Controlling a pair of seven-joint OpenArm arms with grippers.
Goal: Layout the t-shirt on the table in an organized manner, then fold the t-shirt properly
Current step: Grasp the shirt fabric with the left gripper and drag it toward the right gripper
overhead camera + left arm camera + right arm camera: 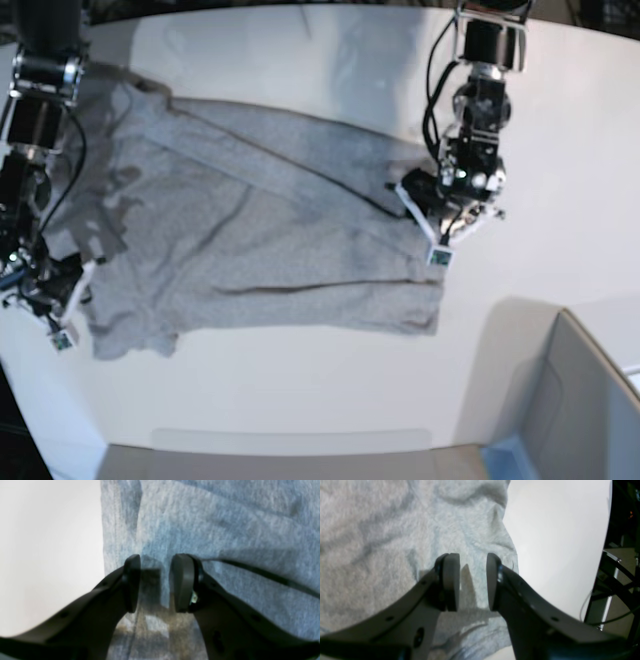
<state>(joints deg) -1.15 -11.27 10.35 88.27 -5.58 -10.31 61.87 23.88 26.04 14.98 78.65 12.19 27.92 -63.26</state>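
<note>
T-shirt (pixel 260 240) is spread, creased, on counter (pixel 300 400), between both end effectors. Left end effector (pixel 155 582) is parted over the hem edge; right end effector (pixel 472 582) is parted over the opposite edge; nothing is gripped. A single layer could be missed, or bunching caused, by uneven closing.

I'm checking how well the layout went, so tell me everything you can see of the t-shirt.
The t-shirt is light heather-grey, soft-looking knit, spread mostly flat on the white table but wrinkled, with a diagonal fold across its upper part. One edge shows a stitched hem. No lettering shows. The left gripper and right gripper sit at opposite side edges, fingers parted over the cloth; whether they pinch it is unclear.
</note>
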